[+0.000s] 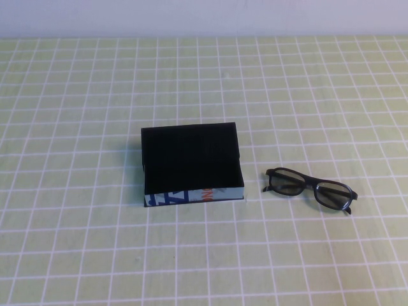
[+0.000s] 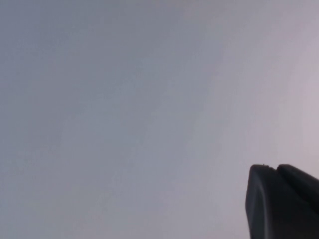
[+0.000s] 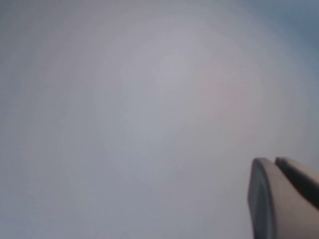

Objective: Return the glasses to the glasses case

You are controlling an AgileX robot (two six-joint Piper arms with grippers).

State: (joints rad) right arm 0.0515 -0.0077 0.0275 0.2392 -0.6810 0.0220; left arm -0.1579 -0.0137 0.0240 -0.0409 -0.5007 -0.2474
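Note:
The glasses case [image 1: 191, 162] is a flat black box with a white-blue printed front edge and red lettering, lying at the middle of the table in the high view. The black-framed glasses [image 1: 310, 189] with dark tinted lenses lie folded on the cloth just right of the case, apart from it. Neither arm shows in the high view. My left gripper [image 2: 274, 168] shows only in the left wrist view, fingers pressed together, empty, facing a blank grey surface. My right gripper [image 3: 275, 160] shows only in the right wrist view, fingers together, empty, facing a blank pale surface.
A yellow-green cloth with a white grid [image 1: 76, 242] covers the table. A pale wall [image 1: 204, 16] runs along the far edge.

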